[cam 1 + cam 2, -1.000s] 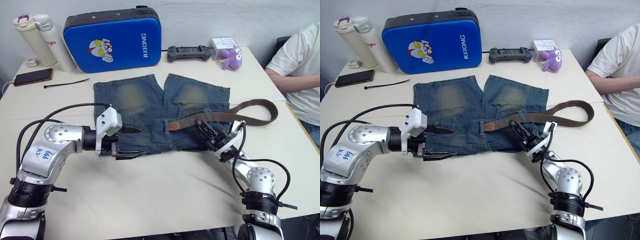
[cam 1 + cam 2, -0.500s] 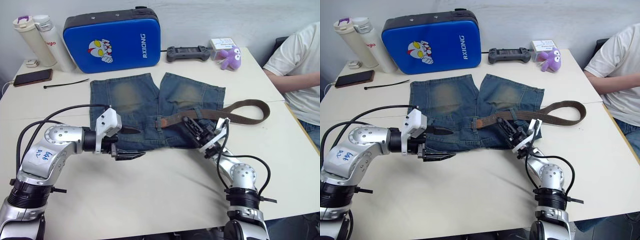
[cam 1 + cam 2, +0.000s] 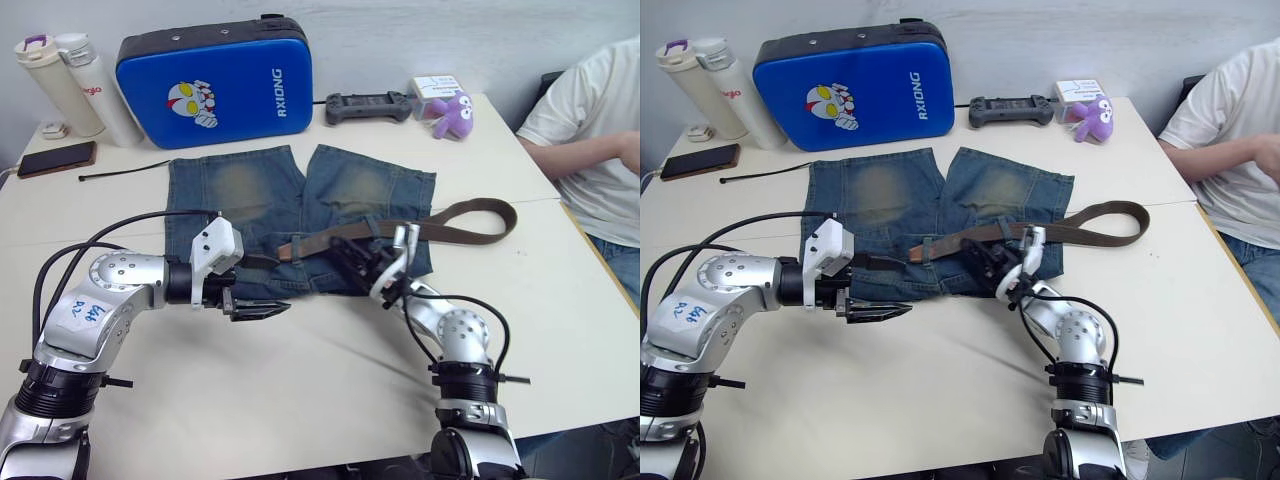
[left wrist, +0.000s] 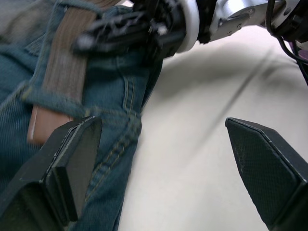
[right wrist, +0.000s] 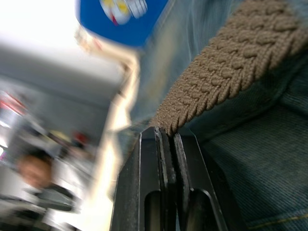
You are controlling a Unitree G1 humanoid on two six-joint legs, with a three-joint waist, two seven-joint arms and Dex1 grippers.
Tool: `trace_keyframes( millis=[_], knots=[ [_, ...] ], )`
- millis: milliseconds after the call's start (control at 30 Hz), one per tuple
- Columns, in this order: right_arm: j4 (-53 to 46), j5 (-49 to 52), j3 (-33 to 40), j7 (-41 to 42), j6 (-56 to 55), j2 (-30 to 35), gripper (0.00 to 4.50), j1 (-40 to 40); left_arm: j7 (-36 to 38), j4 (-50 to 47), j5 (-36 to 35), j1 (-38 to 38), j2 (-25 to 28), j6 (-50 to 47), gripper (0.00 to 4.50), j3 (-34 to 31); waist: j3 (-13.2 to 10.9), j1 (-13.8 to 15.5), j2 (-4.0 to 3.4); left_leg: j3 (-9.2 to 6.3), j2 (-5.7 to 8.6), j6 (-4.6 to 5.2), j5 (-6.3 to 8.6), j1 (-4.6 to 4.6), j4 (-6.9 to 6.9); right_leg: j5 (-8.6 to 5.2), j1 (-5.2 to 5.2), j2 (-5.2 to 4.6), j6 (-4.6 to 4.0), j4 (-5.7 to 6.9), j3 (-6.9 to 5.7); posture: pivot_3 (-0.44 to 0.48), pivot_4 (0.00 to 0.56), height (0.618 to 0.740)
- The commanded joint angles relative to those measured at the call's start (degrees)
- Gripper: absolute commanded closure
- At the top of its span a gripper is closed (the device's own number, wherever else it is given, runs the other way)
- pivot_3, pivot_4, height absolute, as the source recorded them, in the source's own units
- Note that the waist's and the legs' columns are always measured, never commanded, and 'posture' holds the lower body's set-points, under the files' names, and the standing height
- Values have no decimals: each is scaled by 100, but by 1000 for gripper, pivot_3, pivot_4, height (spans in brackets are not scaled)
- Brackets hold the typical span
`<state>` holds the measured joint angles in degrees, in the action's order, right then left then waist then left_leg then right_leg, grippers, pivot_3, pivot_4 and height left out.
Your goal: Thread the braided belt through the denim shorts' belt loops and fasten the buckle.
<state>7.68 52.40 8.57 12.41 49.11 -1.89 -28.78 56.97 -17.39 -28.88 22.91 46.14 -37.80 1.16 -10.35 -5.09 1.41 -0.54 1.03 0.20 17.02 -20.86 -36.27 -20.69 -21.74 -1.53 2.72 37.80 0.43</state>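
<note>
Left eye view: right gripper (image 3: 352,259) pinches the braided belt (image 3: 455,215) over the denim shorts (image 3: 255,195) waistband, woven brown strap trailing right in a loop. Left gripper (image 3: 258,287), fingers spread apart, straddles the waistband hem at the shorts' left side. Pale surface (image 3: 330,390) open toward the near edge.

1 denim shorts (image 3: 290,205), 1 braided belt (image 3: 455,222), 2 bottles (image 3: 70,85), 1 phone (image 3: 56,158)

Silver arms, black cables, white wrists (2 black-fingered pincers).
</note>
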Motion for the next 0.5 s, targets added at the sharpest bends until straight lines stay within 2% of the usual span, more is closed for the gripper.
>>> trace_keyframes(
  millis=[33,100,233,400,500],
  knots=[
    [443,-628,-399,-239,-56,-176,4444,135,-52,-194,-25,-31,-14,20,0,-64,6,5,10,1,-1,-2,-1,17,7,-1,14,0,-3,-1,0,0,150,740],
    [332,-370,-260,-164,41,-386,4444,71,-76,-230,-27,-83,-22,28,0,-66,10,10,16,9,-3,-2,-1,43,18,-3,33,-1,-8,-4,1,0,150,740],
    [306,-701,-484,-71,85,-354,4444,-10,-113,-288,-44,-170,-19,40,0,-96,9,7,15,22,-10,-4,0,43,26,-3,21,0,-15,-2,2,0,150,740],
    [459,-705,-304,62,-26,-519,4444,-183,-128,-297,-33,-238,-20,85,0,-111,8,2,14,34,-15,-6,0,46,29,-3,17,1,-18,-1,2,0,150,740],
    [483,-1140,-647,274,130,-102,4444,47,-129,-295,-19,-240,-40,106,0,-88,7,15,13,35,-16,-6,0,46,30,-2,16,0,-19,-1,2,0,150,740]
  ],
)
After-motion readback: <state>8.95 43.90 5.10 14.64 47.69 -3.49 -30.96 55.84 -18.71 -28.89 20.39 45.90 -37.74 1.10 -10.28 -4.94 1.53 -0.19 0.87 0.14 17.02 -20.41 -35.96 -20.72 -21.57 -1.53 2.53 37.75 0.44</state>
